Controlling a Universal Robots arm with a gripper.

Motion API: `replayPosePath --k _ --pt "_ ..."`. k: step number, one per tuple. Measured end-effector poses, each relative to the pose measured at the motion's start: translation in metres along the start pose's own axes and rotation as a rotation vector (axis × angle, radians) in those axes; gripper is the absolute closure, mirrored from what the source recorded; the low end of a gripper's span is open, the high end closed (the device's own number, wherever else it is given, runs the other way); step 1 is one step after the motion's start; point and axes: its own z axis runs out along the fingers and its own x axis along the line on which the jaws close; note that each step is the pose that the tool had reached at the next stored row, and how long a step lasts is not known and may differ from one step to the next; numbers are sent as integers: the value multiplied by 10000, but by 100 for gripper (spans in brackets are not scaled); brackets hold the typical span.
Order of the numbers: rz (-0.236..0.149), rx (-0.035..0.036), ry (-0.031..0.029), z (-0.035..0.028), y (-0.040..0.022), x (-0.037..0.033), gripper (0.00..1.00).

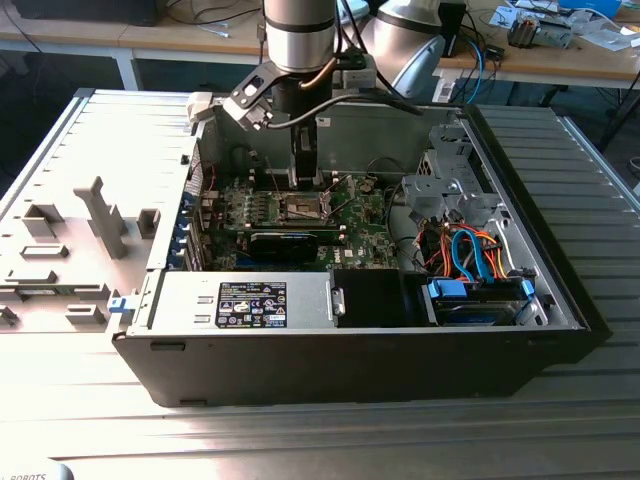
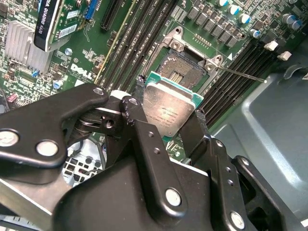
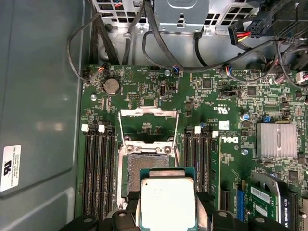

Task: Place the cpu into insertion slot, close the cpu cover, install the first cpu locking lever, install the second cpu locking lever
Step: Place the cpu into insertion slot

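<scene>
The biggest thing is the black computer case [image 1: 350, 365], lying open on a grey table [image 1: 580, 420]. The robot arm [image 1: 300, 35] reaches down into it. Under the arm lies a big green board [image 3: 211, 91] full of little parts. The gripper [image 1: 303, 172] hangs over the middle of that board. Long black memory slots [image 3: 98, 173] run along both sides of the jaws. The jaws are squeezed onto the cpu [image 2: 168, 108], one black finger [image 2: 131, 109] on each side edge. The cpu is a flat square chip. Its top is dull silver and a bit shiny, and a thin green edge shows all around it. It sits between the jaws, just above the insertion slot [image 3: 144, 161], and hides part of it. The slot is a dark brown square with a thin metal rim, right past the fingertips. A little beyond the slot, the cpu cover [image 3: 148, 112] stands flipped open, a thin silver frame with a square window. There is faint grey writing on the chip's top, too small to read. Far off to one side of the jaws, a white sticker [image 3: 9, 168] with black print is on the case wall. A black and white label [image 1: 252, 304] sits on the silver box at the front.
</scene>
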Motion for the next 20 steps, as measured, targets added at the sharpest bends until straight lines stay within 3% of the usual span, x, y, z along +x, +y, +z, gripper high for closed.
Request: replayPosePath --k 20 --pt "0 0 0 98 -6 1 46"
